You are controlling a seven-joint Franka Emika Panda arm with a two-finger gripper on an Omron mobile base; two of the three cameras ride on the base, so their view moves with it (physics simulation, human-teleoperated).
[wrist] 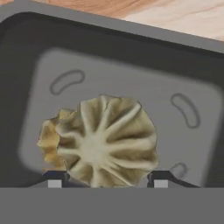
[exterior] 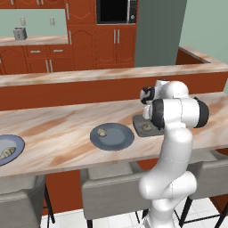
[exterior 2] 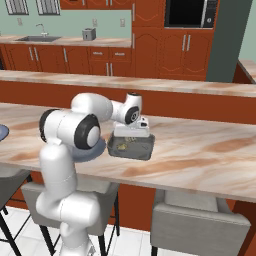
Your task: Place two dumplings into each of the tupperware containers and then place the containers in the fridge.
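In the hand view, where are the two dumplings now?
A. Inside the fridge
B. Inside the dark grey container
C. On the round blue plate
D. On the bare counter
B: both dumplings lie within the raised walls of the dark grey container.

A long marble-patterned tabletop is stretching across the kitchen, with a higher ledge running behind it over a reddish-brown panel. Grey padded stools are sitting tucked beneath, on a white tiled floor. Reddish-brown wooden cabinets are lining the pale green back wall, holding a black microwave, a sink and a small toaster.
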